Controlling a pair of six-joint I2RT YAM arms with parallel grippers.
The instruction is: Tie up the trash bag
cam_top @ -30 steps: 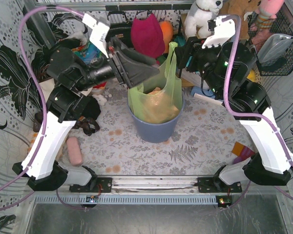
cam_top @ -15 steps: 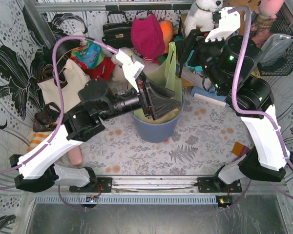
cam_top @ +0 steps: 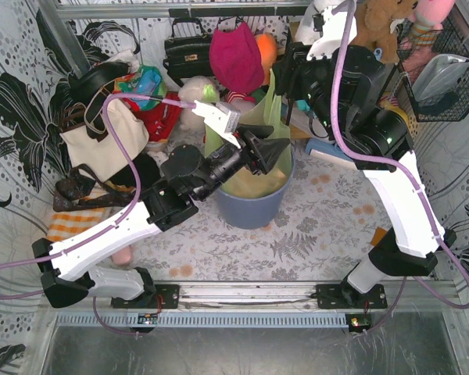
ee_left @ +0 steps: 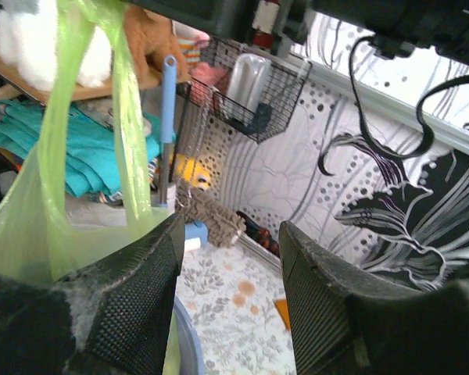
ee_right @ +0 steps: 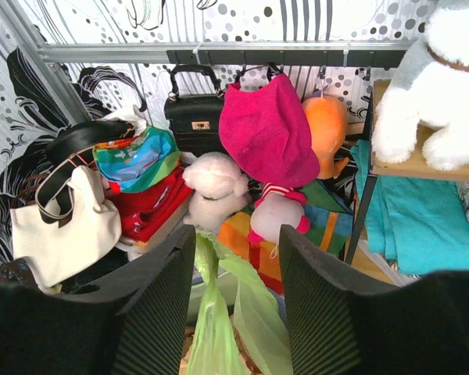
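Trash bag: the thin translucent light-green plastic trash bag (cam_top: 259, 183) sits inside the bin, with orange-tan paper showing through its film.
Bin: the round blue-grey plastic bin (cam_top: 250, 209) stands upright mid-bench on the floral-patterned bench (cam_top: 320, 226).
Bag handle: one green loop (cam_top: 274, 101) stands up from the bin's far right rim, towards the right arm.
Left claw: the left claw (ee_left: 228, 234) reaches across above the bin's mouth. Its jaws are apart with nothing between them, and the green loop hangs just beside its left finger. Whether they touch cannot be told.
Right claw: the right claw (ee_right: 236, 238) is raised above the loop. Its jaws are parted, and the top of the green strip rises in the gap without being pinched.
Behind the bin: a black handbag (cam_top: 189, 51), a magenta cloth bag (cam_top: 238, 55) and a cream tote (cam_top: 102, 141).
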